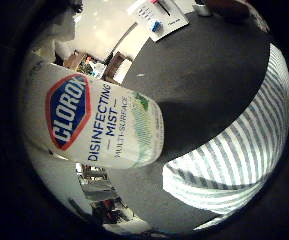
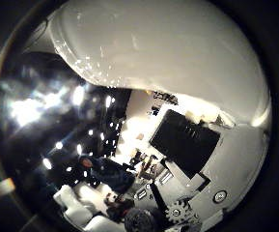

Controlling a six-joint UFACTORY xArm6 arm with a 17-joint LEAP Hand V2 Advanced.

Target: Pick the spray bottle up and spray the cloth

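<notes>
Filling much of the little-finger-side view, the white spray bottle [image 1: 96,122] sits close against the palm, its labelled body plain but its nozzle and trigger cut off. The thumb-side view shows what is probably the same bottle only as a broad white curve, with white, black and geared parts of the hand [image 2: 192,174] beside it; whether the fingers clasp the bottle or stand apart from it cannot be told. Past the bottle, only the little-finger-side view shows the striped cloth [image 1: 234,150] spread on the dark table [image 1: 204,75], its far edge cut off. Beyond, a white sheet [image 1: 161,17] lies near the table's edge.
</notes>
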